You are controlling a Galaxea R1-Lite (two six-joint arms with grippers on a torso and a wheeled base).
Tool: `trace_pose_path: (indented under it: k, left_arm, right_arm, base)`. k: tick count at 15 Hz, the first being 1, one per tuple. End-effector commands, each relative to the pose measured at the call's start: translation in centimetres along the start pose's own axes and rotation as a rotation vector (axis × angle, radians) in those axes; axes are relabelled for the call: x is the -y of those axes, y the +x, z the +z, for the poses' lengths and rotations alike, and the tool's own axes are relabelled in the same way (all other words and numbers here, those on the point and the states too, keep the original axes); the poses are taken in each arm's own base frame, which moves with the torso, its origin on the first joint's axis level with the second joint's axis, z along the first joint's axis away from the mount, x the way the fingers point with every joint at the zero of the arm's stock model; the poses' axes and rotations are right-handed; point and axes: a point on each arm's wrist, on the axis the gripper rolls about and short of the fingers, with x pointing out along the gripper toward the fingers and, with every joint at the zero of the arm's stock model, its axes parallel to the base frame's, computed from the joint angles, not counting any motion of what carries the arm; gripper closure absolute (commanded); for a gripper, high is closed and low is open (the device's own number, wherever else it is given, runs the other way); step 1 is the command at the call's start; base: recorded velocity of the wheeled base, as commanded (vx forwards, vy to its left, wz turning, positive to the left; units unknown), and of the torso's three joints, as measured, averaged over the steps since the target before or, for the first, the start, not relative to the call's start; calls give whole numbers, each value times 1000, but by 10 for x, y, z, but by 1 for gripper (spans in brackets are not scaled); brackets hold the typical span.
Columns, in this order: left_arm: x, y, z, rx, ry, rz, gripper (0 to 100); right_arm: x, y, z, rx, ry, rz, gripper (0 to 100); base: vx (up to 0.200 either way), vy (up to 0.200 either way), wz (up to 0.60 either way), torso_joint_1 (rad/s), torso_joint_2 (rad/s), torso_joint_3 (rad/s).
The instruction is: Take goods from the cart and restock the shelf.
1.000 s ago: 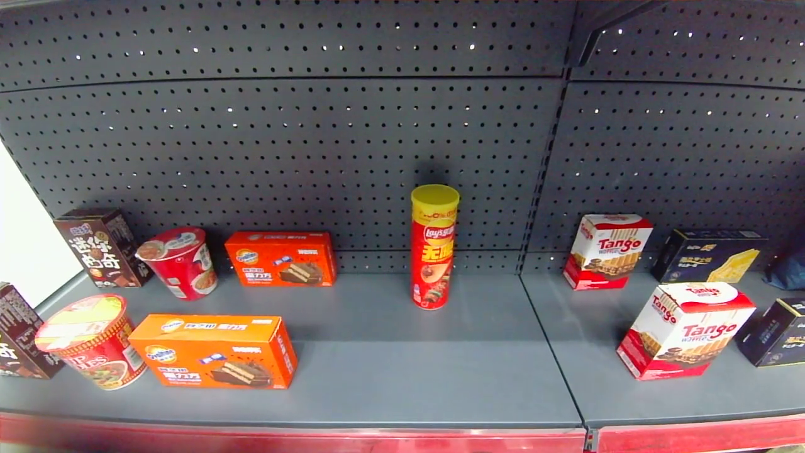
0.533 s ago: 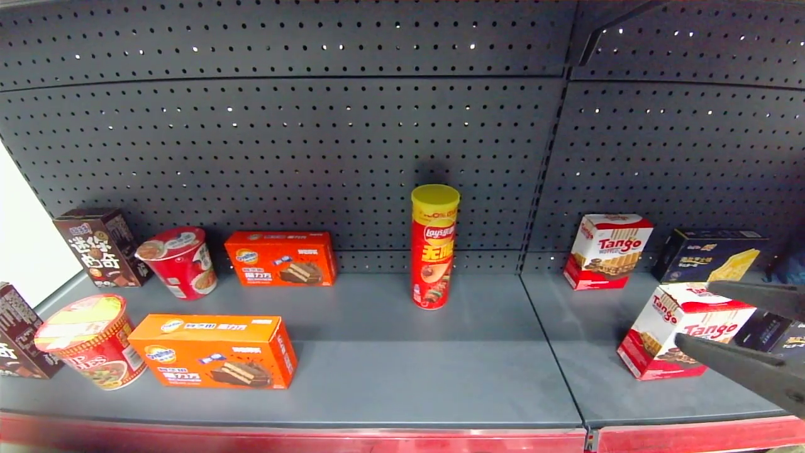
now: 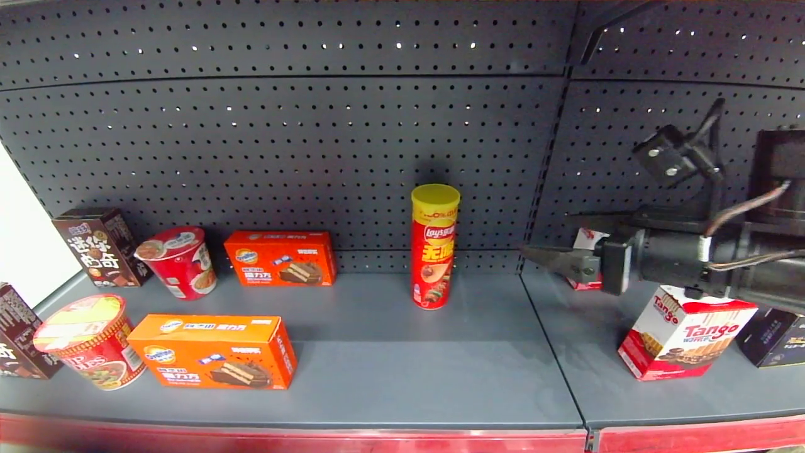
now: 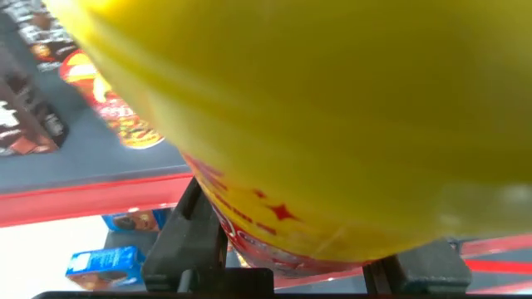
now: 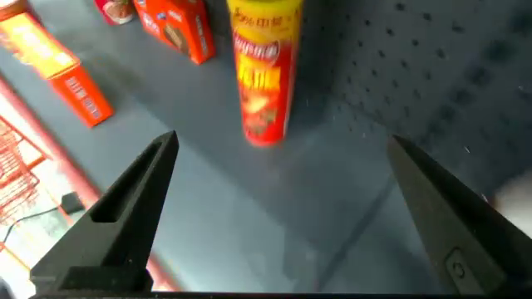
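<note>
A tall chip can (image 3: 434,245) with a yellow lid and red body stands upright at the back middle of the grey shelf (image 3: 402,371). In the right wrist view the same can (image 5: 264,71) sits ahead of my right gripper (image 5: 283,141), whose jaws are spread wide with nothing between them. From the head view my right gripper (image 3: 546,238) hovers over the shelf, to the right of the can and apart from it. My left gripper (image 4: 307,259) is shut on another chip can (image 4: 316,116), yellow-lidded and red, pressed close against the camera.
Two orange boxes (image 3: 214,351), two red noodle cups (image 3: 88,340) and dark boxes (image 3: 100,246) fill the shelf's left. Wafer boxes (image 3: 685,333) and dark boxes (image 3: 777,336) stand at the right, under my right arm. A pegboard wall (image 3: 314,145) backs the shelf.
My right arm has come in from the right edge and swung up and left over the shelf, now covering the rear wafer box. The goods on the shelf have not moved.
</note>
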Motion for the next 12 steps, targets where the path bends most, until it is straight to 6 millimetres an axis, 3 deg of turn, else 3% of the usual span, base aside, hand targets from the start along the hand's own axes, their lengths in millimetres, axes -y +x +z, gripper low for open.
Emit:
trace_pose_path:
  k: [1,5,12]
  left_arm:
    - [0,1,1,-5,2,-12,100]
    - [0,2,2,-11,2,-17,100]
    - [0,2,3,-4,-6,-14,100]
  right_arm:
    - [9,50,-20,-51,1,39,0]
    - [13,89,-14,19,-20,151,0]
    - [22,128,-23,65,-47,280,0]
  base:
    - [0,0,0,0,0,0]
    - [0,0,0,0,0,0]
    - [0,0,0,0,0,0]
